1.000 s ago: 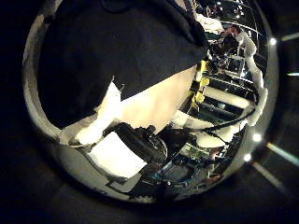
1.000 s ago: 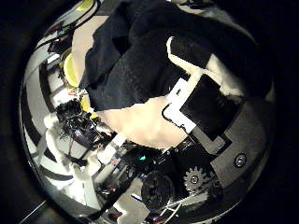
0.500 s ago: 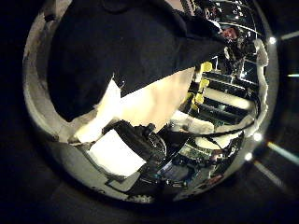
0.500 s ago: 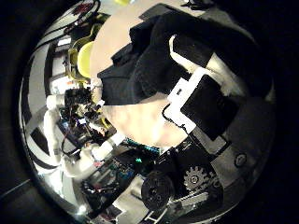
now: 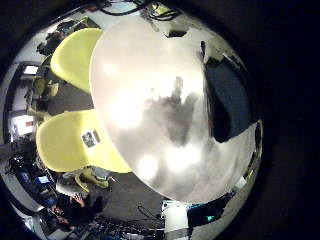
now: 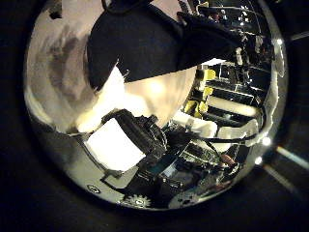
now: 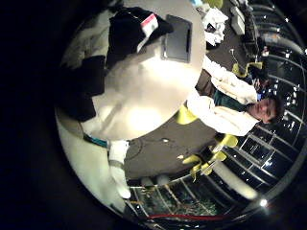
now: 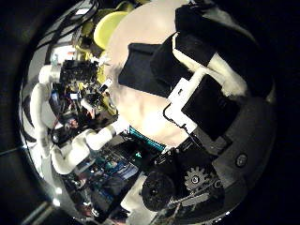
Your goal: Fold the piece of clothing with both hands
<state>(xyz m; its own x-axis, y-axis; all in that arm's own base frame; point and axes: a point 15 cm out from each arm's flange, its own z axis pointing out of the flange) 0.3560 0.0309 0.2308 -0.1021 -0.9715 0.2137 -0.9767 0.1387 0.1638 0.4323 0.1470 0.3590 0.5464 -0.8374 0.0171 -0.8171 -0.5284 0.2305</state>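
dark garment on the pale worktop. right robot hand fingers lie over it; left robot hand grip indeterminate. risk: cloth slips and bunches.

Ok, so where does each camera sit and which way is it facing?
Left little finger side: on the left palm, looking over the round table, dark garment on it, yellow chairs beyond; no hand parts clear.
Left thumb side: same palm, garment close; the left hand shows white and black parts reaching in.
Right little finger side: on the right palm, over table and garment.
Right thumb side: same palm, garment close; the right hand shows its geared body.
Shared: all four show garment and table.
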